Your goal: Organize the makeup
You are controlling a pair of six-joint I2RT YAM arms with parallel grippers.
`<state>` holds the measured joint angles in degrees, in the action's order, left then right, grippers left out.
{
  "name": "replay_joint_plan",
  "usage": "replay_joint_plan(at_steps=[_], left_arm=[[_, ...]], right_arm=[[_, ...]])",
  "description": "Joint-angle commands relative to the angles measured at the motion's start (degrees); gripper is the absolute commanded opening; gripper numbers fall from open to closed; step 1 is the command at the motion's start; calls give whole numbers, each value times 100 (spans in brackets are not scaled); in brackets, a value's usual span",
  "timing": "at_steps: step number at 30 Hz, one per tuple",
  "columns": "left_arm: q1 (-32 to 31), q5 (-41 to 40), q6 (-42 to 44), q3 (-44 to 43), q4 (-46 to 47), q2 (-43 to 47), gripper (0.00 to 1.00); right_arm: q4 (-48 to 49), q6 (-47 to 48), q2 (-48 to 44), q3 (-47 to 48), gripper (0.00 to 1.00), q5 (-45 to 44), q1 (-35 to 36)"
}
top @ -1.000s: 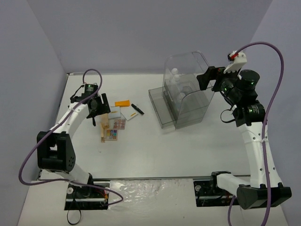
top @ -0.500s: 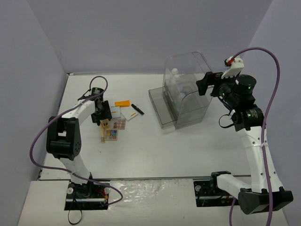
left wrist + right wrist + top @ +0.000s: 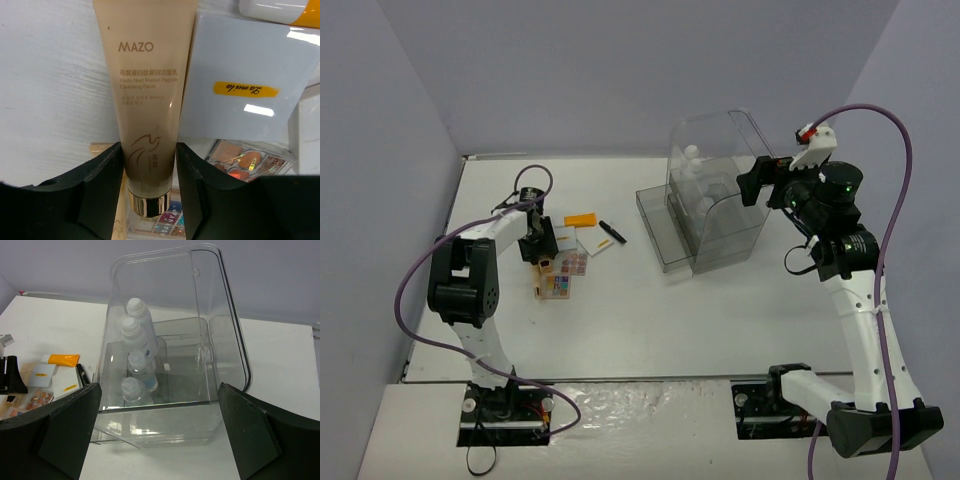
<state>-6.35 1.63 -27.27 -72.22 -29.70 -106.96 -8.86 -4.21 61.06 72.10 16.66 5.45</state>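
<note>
Okay, top view first. The left claw [image 3: 535, 243] is down in the pile of makeup on the left side of the table [image 3: 650, 320]. The right claw [image 3: 760, 185] is up by the clear case [image 3: 715, 210], well apart from the pile. An orange case [image 3: 580, 219] and a black tube [image 3: 612, 233] lie loose just past the pile. From up here the left claw hides whatever it's on.

Left wrist view: the claw [image 3: 150, 185] is still closing on the beige tube [image 3: 150, 90], with its pads [image 3: 102, 185] at both sides just above the gold cap. The tube lies flat with its cap end over the palette [image 3: 245, 160], and the white compact [image 3: 240, 85] is just beside it. My take is to lift straight up before swinging. The hold is way down at the cap end, so the long soft body could sag and drag the compact. I wouldn't squeeze hard either, since it looks squishy. Black claw fills both lower corners, so I can't see what's under there.

Right wrist view: this claw [image 3: 160, 405] is wide open, holds nothing, and faces the case's open front. 4 white bottles [image 3: 136, 355] are lined up inside on the left. The right half looks free, so I'd aim the tube there. With the see-through walls and glare, it's hard to tell where the shelves start, and the pile is cut off at the left edge.
</note>
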Motion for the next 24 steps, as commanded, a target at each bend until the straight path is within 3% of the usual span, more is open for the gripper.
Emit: replay_joint_plan(at_steps=[1,4,8,12,15,20,24], left_arm=[[-10,-99,-47,-374,-6,223,35],[-7,-111,6,-458,-74,401,22],[-66,95,-46,-650,-216,823,14],[-377,463,-472,-866,-127,1317,13],[-1098,638,-846,-1132,83,1418,13],[-2086,810,-1625,-1815,633,1021,14],[-2496,733,-1954,-2439,884,508,14]], right_arm=[[359,60,-84,73,100,-74,62],[359,60,-69,77,100,-66,62],[359,60,-76,68,100,-75,70],[359,60,-100,93,100,-75,70],[359,60,-94,99,100,-88,70],[359,52,-101,119,100,-74,78],[351,52,-174,111,100,-75,79]])
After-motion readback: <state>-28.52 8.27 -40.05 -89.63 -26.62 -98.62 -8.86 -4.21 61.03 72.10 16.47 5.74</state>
